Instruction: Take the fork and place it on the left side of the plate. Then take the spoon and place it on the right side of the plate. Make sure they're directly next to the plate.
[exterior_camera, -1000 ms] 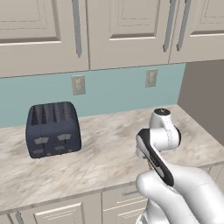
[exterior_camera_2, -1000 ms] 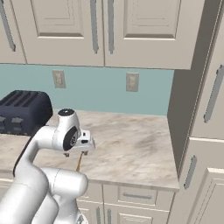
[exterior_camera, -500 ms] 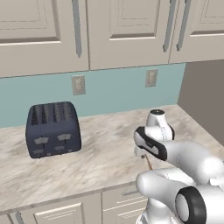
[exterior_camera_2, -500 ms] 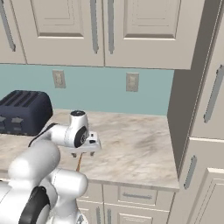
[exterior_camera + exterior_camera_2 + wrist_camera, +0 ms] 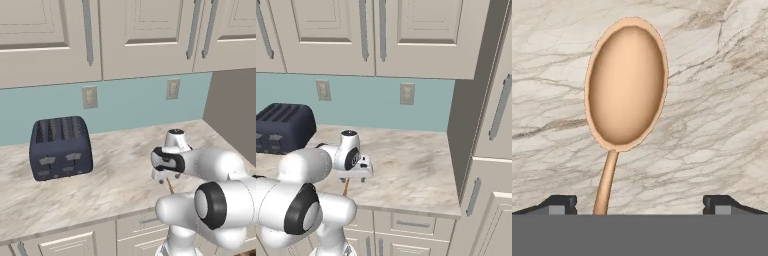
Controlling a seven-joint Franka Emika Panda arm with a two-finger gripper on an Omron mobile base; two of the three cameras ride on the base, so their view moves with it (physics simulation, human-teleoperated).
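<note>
Toaster (image 5: 60, 148), dark blue, stands at the left of the marbled desk (image 5: 120, 180) below the cream cabinets. Right of it, the wooden spoon (image 5: 626, 86) lies flat on the desk, bowl up. Directly over the spoon hang the jaws (image 5: 640, 204), spread wide and holding nothing, the handle between the fingertips (image 5: 558, 204).

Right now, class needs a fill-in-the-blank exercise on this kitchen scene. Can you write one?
1. The wooden spoon lies on the marble ____.
2. The gripper hangs over the spoon with its fingers ____.
3. The dark ____ stands on the counter below a wall outlet.

Missing words: counter; open; toaster
</note>
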